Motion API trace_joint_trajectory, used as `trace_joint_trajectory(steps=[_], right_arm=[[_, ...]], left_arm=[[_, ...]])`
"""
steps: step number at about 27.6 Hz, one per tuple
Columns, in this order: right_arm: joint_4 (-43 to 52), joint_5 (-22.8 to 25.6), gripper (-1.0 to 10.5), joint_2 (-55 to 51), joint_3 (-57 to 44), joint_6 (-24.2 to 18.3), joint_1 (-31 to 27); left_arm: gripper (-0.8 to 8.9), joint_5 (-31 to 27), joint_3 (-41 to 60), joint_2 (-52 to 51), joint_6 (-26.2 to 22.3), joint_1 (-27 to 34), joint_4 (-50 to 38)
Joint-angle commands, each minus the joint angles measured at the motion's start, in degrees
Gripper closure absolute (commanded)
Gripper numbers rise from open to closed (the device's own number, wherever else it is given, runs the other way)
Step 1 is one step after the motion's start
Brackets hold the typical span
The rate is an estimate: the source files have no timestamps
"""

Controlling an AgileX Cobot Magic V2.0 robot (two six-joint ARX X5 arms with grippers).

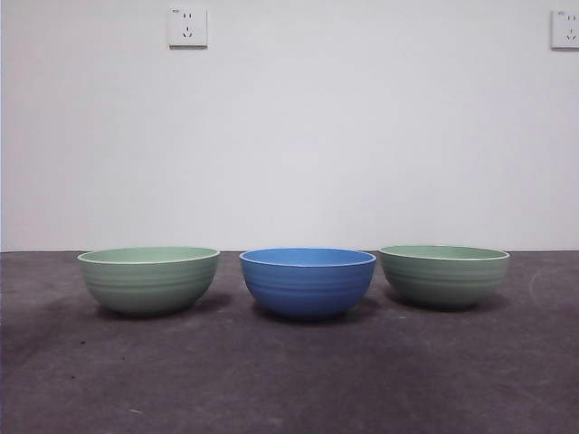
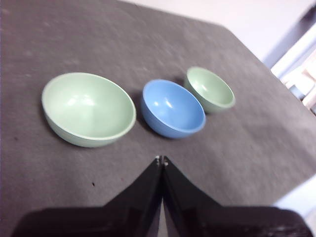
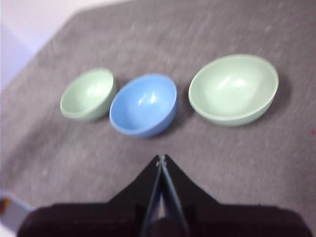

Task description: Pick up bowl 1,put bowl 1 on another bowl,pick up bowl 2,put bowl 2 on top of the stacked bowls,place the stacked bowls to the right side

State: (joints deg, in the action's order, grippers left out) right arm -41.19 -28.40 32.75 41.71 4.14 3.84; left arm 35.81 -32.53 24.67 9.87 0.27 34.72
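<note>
Three ribbed bowls of one size stand in a row, none stacked. The blue bowl (image 1: pixel 308 281) (image 2: pixel 174 108) (image 3: pixel 143 104) is in the middle. A pale green bowl (image 1: pixel 149 279) (image 2: pixel 88 108) (image 3: pixel 88 94) stands at its left, another pale green bowl (image 1: pixel 443 275) (image 2: pixel 210 89) (image 3: pixel 233 89) at its right. All are upright and hold nothing. My left gripper (image 2: pixel 161 160) hangs shut above the table, back from the row and nearest the left green bowl. My right gripper (image 3: pixel 161 158) is likewise shut, high over the table and nearest the right green bowl. Neither gripper shows in the front view.
The dark grey table (image 1: pixel 289 380) runs to a white wall with two sockets (image 1: pixel 187 27). The table's edge and pale furniture (image 2: pixel 301 79) show beyond the right bowl in the left wrist view.
</note>
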Motion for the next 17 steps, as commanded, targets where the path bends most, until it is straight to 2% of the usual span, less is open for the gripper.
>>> trace_joint_trajectory(steps=[1, 7, 14, 15, 16, 17], right_arm=[[-4.35, -0.24, 9.6, 3.56, 3.37, -5.14, 0.68], [-15.23, -0.2, 9.6, 9.77, 9.05, -10.73, 2.47], [-16.68, -0.07, 9.4, 11.15, 9.6, -10.69, 3.13], [-16.65, 0.0, 9.3, 11.15, 9.6, -10.62, 3.13], [-16.65, 0.0, 9.0, 11.13, 9.6, -10.6, 3.1], [-16.68, 0.02, 8.3, 11.13, 9.6, -10.43, 3.1]], left_arm=[[8.2, 2.08, -2.49, 2.91, -6.58, -0.04, 2.82], [8.2, 3.82, -7.37, 7.5, -12.61, -1.36, 10.36], [8.08, 3.37, -9.18, 9.05, -14.12, -2.56, 12.5], [7.75, 3.23, -9.18, 9.05, -13.9, -2.56, 12.5], [7.03, 3.19, -9.2, 9.05, -13.53, -2.56, 12.52], [5.79, 3.06, -9.18, 9.05, -12.72, -2.56, 12.52]])
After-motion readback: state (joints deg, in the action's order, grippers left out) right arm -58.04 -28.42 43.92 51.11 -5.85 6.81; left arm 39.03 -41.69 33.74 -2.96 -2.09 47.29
